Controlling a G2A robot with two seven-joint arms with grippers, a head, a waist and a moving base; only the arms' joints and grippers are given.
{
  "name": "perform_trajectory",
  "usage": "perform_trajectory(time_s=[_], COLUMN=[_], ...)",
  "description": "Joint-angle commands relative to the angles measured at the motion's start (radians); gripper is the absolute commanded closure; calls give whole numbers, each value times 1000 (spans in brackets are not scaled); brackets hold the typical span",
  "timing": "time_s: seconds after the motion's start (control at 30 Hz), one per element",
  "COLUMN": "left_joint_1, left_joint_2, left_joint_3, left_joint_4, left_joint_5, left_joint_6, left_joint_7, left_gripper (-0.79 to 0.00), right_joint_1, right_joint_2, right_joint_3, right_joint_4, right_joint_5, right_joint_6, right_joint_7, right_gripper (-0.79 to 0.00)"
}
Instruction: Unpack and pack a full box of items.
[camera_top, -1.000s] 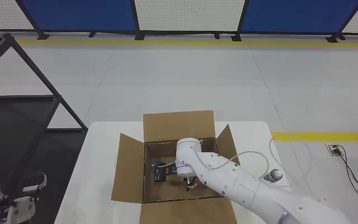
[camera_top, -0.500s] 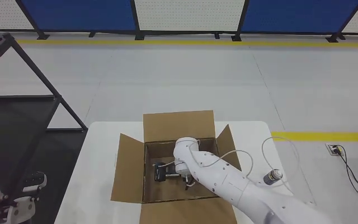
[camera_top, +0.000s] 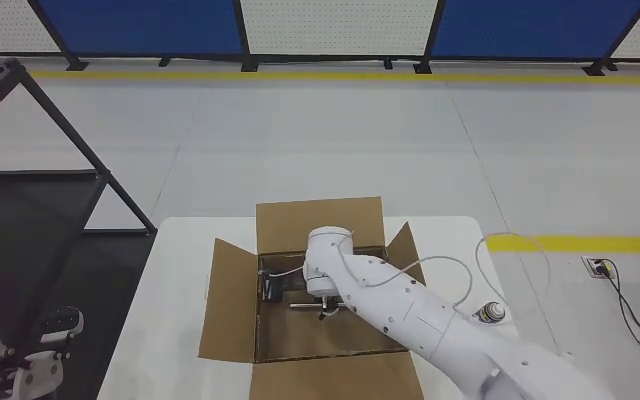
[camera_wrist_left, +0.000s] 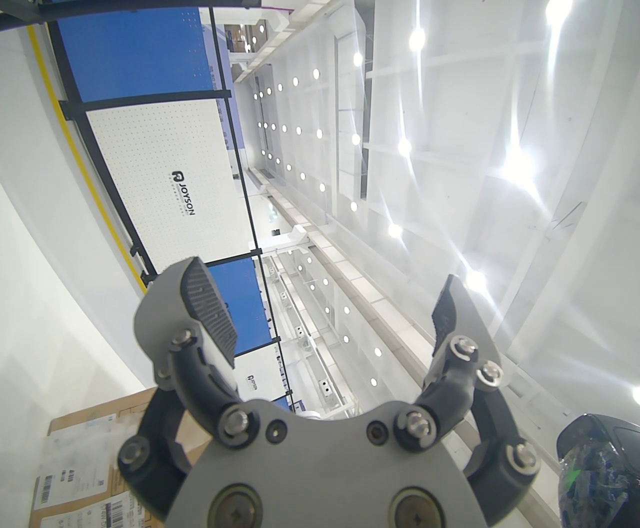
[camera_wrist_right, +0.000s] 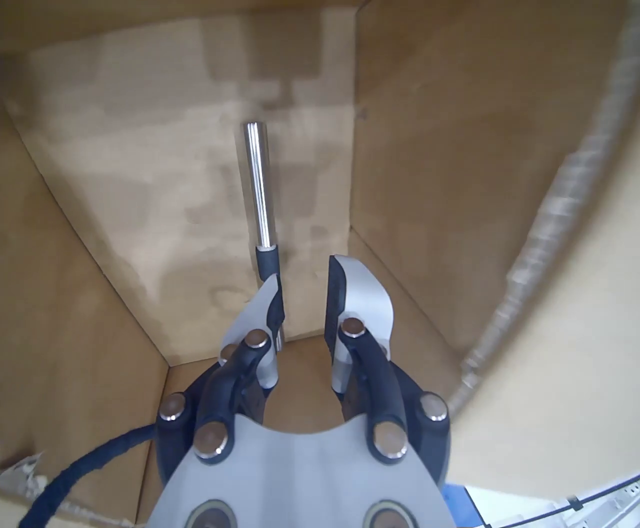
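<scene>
We see the left gripper (camera_wrist_left: 325, 305) spread wide, empty. The brown cardboard box (camera_top: 232, 300) stands open-flapped; inside it the right gripper (camera_wrist_right: 305, 272) is parted, holding nothing, just beside a silver metal rod with a black grip (camera_wrist_right: 260, 185) on the box floor. Right of the box stands a small metal can (camera_top: 487, 314).

Rod (camera_wrist_right: 260, 185) inside box (camera_top: 320, 225); can (camera_top: 487, 314) to its right.

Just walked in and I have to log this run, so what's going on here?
The right arm is down inside the open cardboard box. The right pincer is open, low over the box floor, with one finger right beside a metal rod with a black grip. The rod lies on the floor of the box and is not gripped. The left pincer is open, holds nothing and points upward.
</scene>
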Motion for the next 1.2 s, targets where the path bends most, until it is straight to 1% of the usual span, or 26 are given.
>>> perform_trajectory(time_s=[0.0,0.1,0.2,0.23,0.3,0.37,0.4,0.5,0.53,0.6,0.67,0.73,0.83,0.93,1.17], left_joint_1=[0,0,0,0,0,0,0,0,0,0,0,0,0,0,0], left_joint_2=[0,0,0,0,0,0,0,0,0,0,0,0,0,0,0], left_joint_3=[0,0,0,0,0,0,0,0,0,0,0,0,0,0,0], left_joint_4=[0,0,0,0,0,0,0,0,0,0,0,0,0,0,0], left_joint_5=[0,0,0,0,0,0,0,0,0,0,0,0,0,0,0], left_joint_6=[0,0,0,0,0,0,0,0,0,0,0,0,0,0,0], left_joint_7=[0,0,0,0,0,0,0,0,0,0,0,0,0,0,0], left_gripper=[-785,-785,-785,-785,-785,-785,-785,-785,-785,-785,-785,-785,-785,-785,-785], right_joint_1=[-17,-81,-183,-220,-298,-377,-417,-538,-576,-650,-722,-780,-869,-973,-1266], right_joint_2=[43,122,207,235,287,334,355,406,419,441,457,469,485,499,515], right_joint_3=[48,143,242,276,347,422,462,580,620,699,782,867,1000,1138,1464], right_joint_4=[-127,-346,-592,-672,-824,-968,-1030,-1192,-1236,-1313,-1374,-1377,-1377,-1377,-1377], right_joint_5=[-15,-55,-124,-149,-198,-238,-258,-309,-322,-351,-366,-372,-370,-355,-339], right_joint_6=[27,58,103,113,127,116,110,74,63,47,37,28,12,-17,-59], right_joint_7=[42,111,156,166,180,169,163,127,116,100,86,46,-26,-114,-384], right_gripper=[-234,-252,-259,-262,-240,-243,-249,-219,-209,-215,-215,-265,-299,-336,-351])
